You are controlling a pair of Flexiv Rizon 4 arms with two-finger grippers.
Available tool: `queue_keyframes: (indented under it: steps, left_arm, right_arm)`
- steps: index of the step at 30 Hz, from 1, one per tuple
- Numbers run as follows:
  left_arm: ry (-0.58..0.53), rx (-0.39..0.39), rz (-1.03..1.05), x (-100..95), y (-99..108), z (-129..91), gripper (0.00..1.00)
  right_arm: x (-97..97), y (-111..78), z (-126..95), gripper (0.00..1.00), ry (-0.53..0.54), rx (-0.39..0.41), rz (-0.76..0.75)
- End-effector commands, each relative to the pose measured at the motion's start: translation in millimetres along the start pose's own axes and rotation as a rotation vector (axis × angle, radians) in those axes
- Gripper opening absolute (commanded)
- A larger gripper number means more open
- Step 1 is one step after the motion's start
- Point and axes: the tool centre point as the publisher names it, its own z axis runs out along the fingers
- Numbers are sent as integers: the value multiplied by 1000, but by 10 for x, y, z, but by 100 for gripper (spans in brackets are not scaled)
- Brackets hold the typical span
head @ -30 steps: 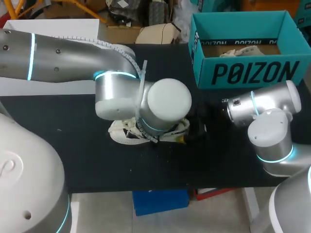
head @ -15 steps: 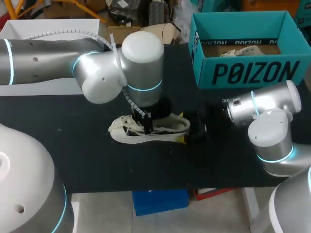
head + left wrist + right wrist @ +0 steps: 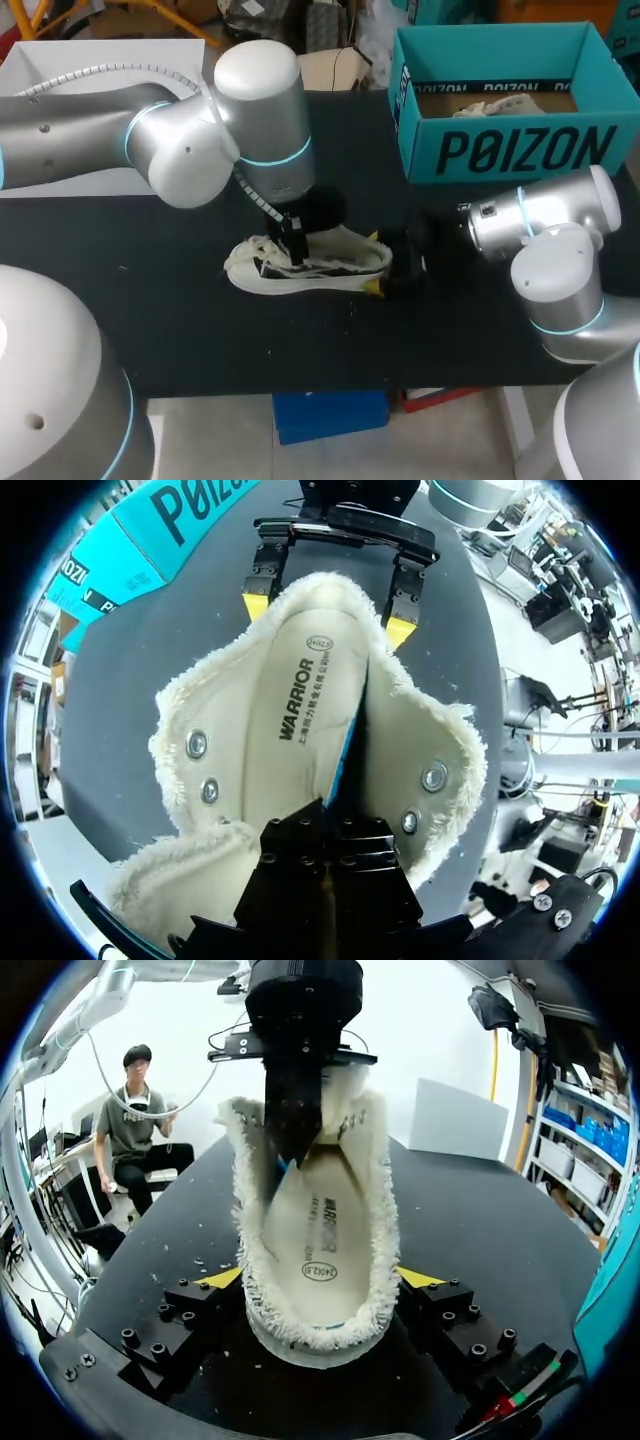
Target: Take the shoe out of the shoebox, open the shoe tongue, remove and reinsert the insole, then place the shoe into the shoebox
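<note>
While the right hand (image 3: 320,1278) clamps the canvas shoe (image 3: 262,276) at its heel, the left hand (image 3: 325,852) pinches the insole (image 3: 300,710): probably light, floppy, best held edgewise.

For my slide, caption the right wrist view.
Right tool grips the shoe at the heel; left tool is down inside its opening.

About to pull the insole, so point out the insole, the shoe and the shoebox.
insole (image 3: 300,705): left wrist view, its printed middle.
shoe (image 3: 315,1345): right wrist view, the heel end.
shoebox (image 3: 510,150): head view, the front wall.
</note>
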Motion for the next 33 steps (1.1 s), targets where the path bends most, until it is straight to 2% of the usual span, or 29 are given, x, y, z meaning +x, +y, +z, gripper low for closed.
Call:
queue_keyframes:
  steps: [1,15,20,22,24,26,27,33]
  left_arm:
    - [-18,32,-2,53,111,-147,0]
    - [-55,74,22,29,43,-232,0]
    - [-169,46,115,5,-156,-102,0]
    - [-225,75,141,5,-188,-75,10]
    - [-281,101,184,33,-220,-70,15]
    - [-312,116,230,72,-256,-61,33]
    - [-316,117,241,88,-270,-53,38]
    - [-330,144,258,105,-291,-9,42]
  right_arm:
    - [-14,-37,-3,0,1,2,1]
    - [-14,-37,-3,0,1,2,1]
    - [-14,-37,-3,0,1,2,1]
    - [-14,-37,-3,0,1,2,1]
    - [-14,-37,-3,0,1,2,1]
    - [-14,-37,-3,0,1,2,1]
    - [-14,-37,-3,0,1,2,1]
    - [-14,-37,-3,0,1,2,1]
